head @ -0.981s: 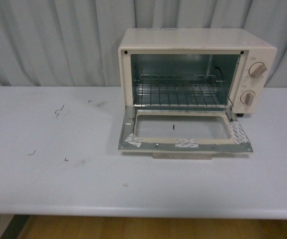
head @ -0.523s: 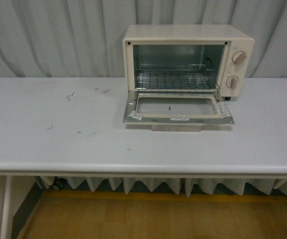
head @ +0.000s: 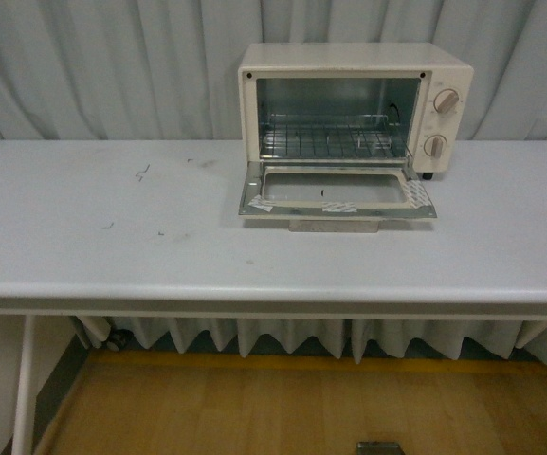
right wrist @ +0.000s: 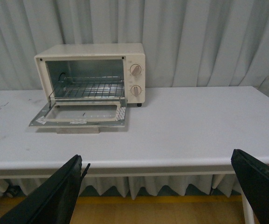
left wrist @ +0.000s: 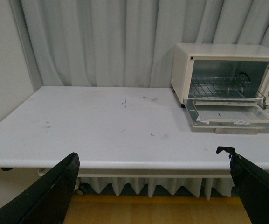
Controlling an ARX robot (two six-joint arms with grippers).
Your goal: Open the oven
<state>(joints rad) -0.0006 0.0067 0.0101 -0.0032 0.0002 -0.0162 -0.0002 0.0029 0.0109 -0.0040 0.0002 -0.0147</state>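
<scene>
Oven (head: pixel 354 106) sits at the table's (head: pixel 112 256) far edge, its door (head: pixel 337 192) already dropped flat; you need no further pull, so keep your left gripper (left wrist: pixel 153 186) and right gripper (right wrist: pixel 164 191), both spread wide, well back from it

I face a long white table (head: pixel 368 261) that stands in front of a pleated grey curtain (head: pixel 112 66), over a wooden floor (head: pixel 254 408). On the table sits the oven (head: pixel 349 104), toward the far edge and to the right of the table's middle. Its door (head: pixel 337 191) is folded down flat, with the handle touching the tabletop. To the left of the oven, the tabletop carries a few small dark scuff marks (head: pixel 141 172), well apart from the oven's side.
</scene>
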